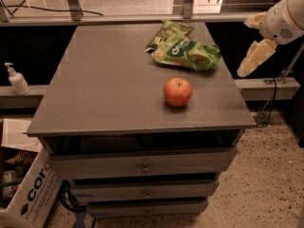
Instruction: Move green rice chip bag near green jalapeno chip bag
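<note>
The green rice chip bag (pixel 191 52), light green and puffy with a dark oval logo, lies at the back right of the grey cabinet top (pixel 104 84). The smaller, darker green jalapeno chip bag (pixel 167 32) lies just behind it at its left end; the two touch or overlap. My gripper (pixel 243 47) hangs off the cabinet's right side, beyond the edge and clear of the rice bag. Its pale fingers (pixel 251 60) are spread apart and hold nothing.
A red apple (pixel 178 91) sits on the top in front of the bags. A soap dispenser (pixel 17 79) stands on a ledge at the left. A cardboard box (pixel 28 194) is on the floor at lower left. Drawers (pixel 145 165) face front.
</note>
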`<state>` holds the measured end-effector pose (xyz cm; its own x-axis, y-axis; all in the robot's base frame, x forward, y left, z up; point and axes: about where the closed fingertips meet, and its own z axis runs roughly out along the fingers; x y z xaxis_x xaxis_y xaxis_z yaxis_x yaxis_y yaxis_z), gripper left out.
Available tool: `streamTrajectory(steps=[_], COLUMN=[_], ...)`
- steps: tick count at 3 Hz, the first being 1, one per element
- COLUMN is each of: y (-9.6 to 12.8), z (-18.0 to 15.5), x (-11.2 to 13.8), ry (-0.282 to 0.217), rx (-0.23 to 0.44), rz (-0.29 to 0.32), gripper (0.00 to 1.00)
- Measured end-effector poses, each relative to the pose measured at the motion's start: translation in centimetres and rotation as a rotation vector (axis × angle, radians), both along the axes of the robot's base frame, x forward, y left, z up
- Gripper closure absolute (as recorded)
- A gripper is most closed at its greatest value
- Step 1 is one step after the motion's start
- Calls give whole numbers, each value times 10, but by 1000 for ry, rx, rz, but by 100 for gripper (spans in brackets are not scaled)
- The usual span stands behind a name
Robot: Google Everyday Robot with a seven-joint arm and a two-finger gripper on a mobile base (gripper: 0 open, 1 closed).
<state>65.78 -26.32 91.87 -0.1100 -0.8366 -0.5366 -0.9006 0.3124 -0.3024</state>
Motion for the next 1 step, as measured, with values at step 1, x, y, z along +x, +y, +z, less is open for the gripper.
streamTrajectory(steps=[1], y=[-2], z=[0], x=[-2], ry=[0], rx=[1], rz=[1], gripper=[0])
